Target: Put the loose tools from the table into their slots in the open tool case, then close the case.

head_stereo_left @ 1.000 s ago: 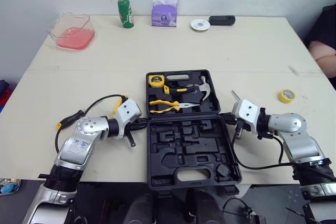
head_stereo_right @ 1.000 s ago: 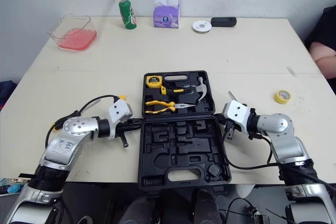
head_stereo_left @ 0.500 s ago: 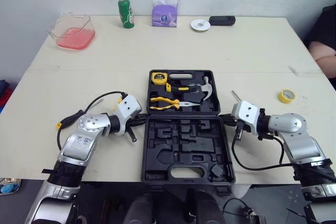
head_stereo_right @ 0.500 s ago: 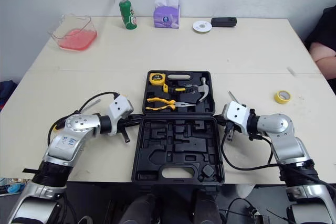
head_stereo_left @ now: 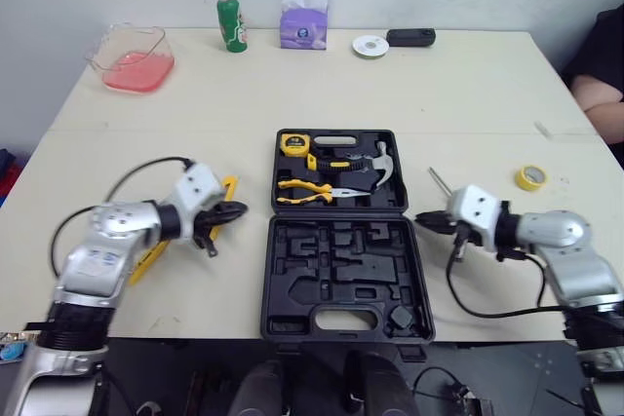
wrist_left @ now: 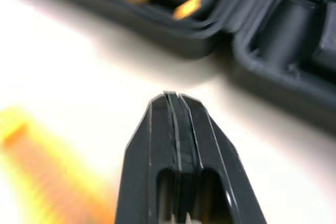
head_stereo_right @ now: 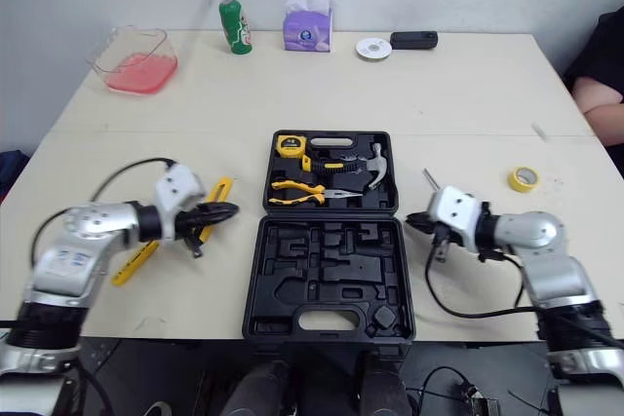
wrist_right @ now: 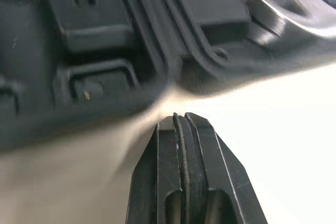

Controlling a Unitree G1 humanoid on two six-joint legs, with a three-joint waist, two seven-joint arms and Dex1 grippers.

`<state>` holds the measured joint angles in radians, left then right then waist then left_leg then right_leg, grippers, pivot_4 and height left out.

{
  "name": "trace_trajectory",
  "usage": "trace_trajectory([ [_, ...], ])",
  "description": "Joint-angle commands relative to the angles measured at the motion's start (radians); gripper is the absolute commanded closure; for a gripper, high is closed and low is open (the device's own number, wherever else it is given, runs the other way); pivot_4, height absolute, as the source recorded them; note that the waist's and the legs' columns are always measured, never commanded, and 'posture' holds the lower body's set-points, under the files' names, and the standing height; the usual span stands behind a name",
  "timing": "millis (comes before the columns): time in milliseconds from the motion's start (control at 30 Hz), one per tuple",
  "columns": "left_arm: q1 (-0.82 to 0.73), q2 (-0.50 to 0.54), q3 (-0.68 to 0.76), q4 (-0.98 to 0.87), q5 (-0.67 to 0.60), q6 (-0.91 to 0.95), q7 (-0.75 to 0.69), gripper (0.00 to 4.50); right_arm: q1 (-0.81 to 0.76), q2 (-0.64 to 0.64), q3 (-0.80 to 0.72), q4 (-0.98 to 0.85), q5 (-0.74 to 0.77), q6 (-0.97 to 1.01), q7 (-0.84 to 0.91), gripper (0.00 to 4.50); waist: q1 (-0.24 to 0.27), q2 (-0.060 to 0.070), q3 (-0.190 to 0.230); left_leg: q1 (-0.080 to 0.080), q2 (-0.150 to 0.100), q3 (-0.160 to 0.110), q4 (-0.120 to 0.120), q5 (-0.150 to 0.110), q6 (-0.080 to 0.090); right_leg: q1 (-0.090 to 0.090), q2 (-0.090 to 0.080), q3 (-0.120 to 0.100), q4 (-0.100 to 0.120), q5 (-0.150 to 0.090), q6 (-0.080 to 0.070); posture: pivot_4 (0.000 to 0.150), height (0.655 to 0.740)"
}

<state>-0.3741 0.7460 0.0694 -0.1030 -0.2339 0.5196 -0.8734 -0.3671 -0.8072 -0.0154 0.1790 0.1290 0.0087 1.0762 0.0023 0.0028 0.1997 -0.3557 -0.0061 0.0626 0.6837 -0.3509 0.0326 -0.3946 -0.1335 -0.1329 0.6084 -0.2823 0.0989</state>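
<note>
Partly done — hammer, pliers slotted, but yellow tool loose at nine o'clock of the open case — left gripper, right gripper pinched shut, empty.

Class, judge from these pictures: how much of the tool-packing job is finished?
Done: tape measure, pliers and hammer sit in the case. In hand: nothing; left gripper and right gripper are shut, empty, beside it. Left: a yellow tool lies on the table; case open.
</note>
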Motion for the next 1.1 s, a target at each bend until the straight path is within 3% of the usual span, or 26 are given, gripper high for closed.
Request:
trace_trajectory([
  [33, 0.046, 0.055, 0.112, -0.054, -0.071, -0.010, -0.046, 4.44, 0.024, -0.062, -0.091, -0.047, 0.056, -0.007, 0.019, 4.50, 0.000, 0.000, 0.000, 0.000, 0.000, 0.000, 0.000, 0.000, 0.000, 0.000, 0.000, 0.000, 0.000, 0.000, 0.000, 0.150, 0.7400],
  [67, 0.074, 0.077, 0.162, -0.050, -0.091, -0.025, -0.065, 4.44, 0.038, -0.081, -0.129, -0.042, 0.075, -0.012, 0.022, 4.50, -0.001, 0.000, 0.000, 0.000, 0.000, 0.000, 0.000, 0.000, 0.000, 0.000, 0.000, 0.000, 0.000, 0.000, 0.000, 0.150, 0.7400],
  [167, 0.164, 0.113, 0.312, -0.024, -0.149, -0.061, -0.108, 3.64, 0.094, -0.117, -0.243, -0.035, 0.141, 0.003, 0.021, 4.50, -0.001, 0.000, 0.000, 0.000, 0.001, 0.000, -0.001, -0.001, -0.001, 0.000, -0.001, 0.000, -0.001, 0.000, 0.000, 0.150, 0.7400],
  [267, 0.253, 0.127, 0.454, 0.068, -0.159, -0.138, -0.115, 2.35, 0.190, -0.132, -0.362, -0.027, 0.184, -0.012, 0.017, 3.51, -0.001, 0.000, 0.000, 0.001, 0.002, 0.000, -0.001, -0.001, -0.001, 0.000, -0.001, 0.000, -0.001, 0.000, 0.000, 0.150, 0.7400],
  [400, 0.323, 0.151, 0.593, 0.224, -0.137, -0.247, -0.077, 0.55, 0.299, -0.138, -0.494, 0.057, 0.162, -0.090, -0.039, 1.62, -0.001, 0.000, 0.000, 0.002, 0.002, 0.001, -0.001, -0.003, -0.001, 0.001, -0.001, 0.001, -0.001, 0.000, 0.000, 0.150, 0.7400],
  [467, 0.343, 0.171, 0.643, 0.333, -0.093, -0.302, -0.001, 0.00, 0.336, -0.147, -0.547, 0.157, 0.101, -0.221, -0.116, 0.67, -0.001, 0.000, 0.000, 0.002, 0.002, 0.001, -0.001, -0.004, 0.000, 0.001, -0.002, 0.001, -0.002, 0.000, 0.000, 0.150, 0.7400],
  [500, 0.339, 0.180, 0.662, 0.395, -0.074, -0.321, 0.047, 0.00, 0.347, -0.151, -0.566, 0.198, 0.098, -0.246, -0.129, 0.11, -0.001, 0.000, 0.000, 0.002, 0.002, 0.002, -0.001, -0.005, 0.001, 0.001, -0.003, 0.001, -0.002, 0.000, 0.000, 0.150, 0.7400],
  [767, 0.367, 0.261, 0.790, 0.761, -0.090, -0.467, 0.140, 0.00, 0.426, -0.237, -0.661, 0.612, 0.071, -0.430, -0.241, 0.11, -0.011, 0.000, 0.000, 0.003, 0.002, 0.006, -0.002, -0.009, 0.002, 0.000, -0.008, 0.001, -0.002, 0.000, -0.001, 0.150, 0.7400],
  [1100, 0.487, 0.249, 0.804, 0.742, -0.113, -0.486, 0.105, 0.00, 0.385, -0.269, -0.626, 0.769, 0.097, -0.504, -0.262, 0.11, -0.033, 0.000, 0.000, 0.004, 0.002, 0.006, -0.002, -0.011, -0.001, -0.001, -0.009, 0.002, -0.003, -0.001, -0.002, 0.150, 0.7400],
])
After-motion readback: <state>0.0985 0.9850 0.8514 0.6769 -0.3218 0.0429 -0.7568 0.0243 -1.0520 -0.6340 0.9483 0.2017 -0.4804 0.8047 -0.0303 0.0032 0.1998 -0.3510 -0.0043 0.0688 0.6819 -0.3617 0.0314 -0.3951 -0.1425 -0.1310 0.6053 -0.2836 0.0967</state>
